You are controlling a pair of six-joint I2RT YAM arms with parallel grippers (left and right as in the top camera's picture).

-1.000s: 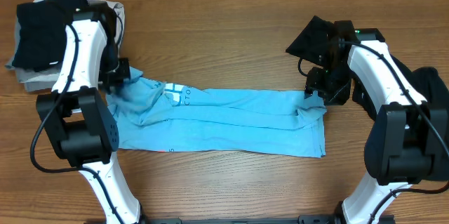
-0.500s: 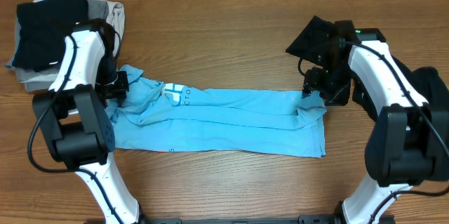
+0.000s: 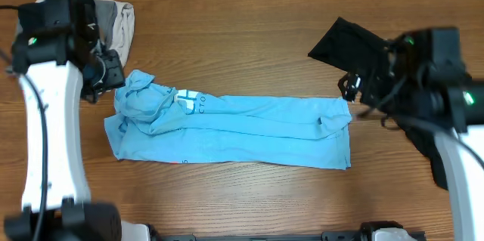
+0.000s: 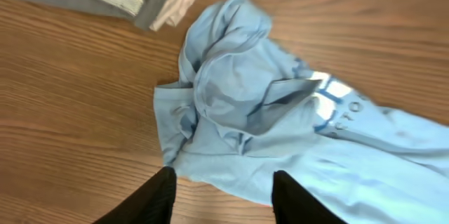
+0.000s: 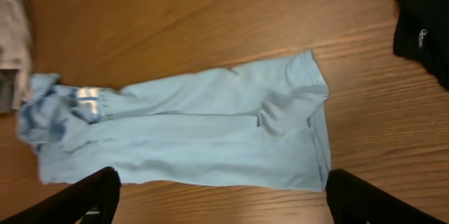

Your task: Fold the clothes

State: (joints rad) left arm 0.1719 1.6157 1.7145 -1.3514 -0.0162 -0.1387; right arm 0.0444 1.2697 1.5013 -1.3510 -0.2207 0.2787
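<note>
Both grippers hang released, fingers spread on nothing. Just ahead of the left gripper (image 4: pixel 224 182) lies the rumpled, bunched end of the soft light blue T-shirt (image 3: pixel 249 128) — a long, narrow folded band on the wood-grain table (image 3: pixel 249 37). The right gripper (image 5: pixel 223 178) hovers above its flatter hem end — the black garment (image 3: pixel 344 43) lies beyond.

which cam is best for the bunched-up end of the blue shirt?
Left wrist: the bunched end fills the frame, folds and white print clear. Overhead shows it small; right wrist has it blurred at the frame's left edge.
</note>
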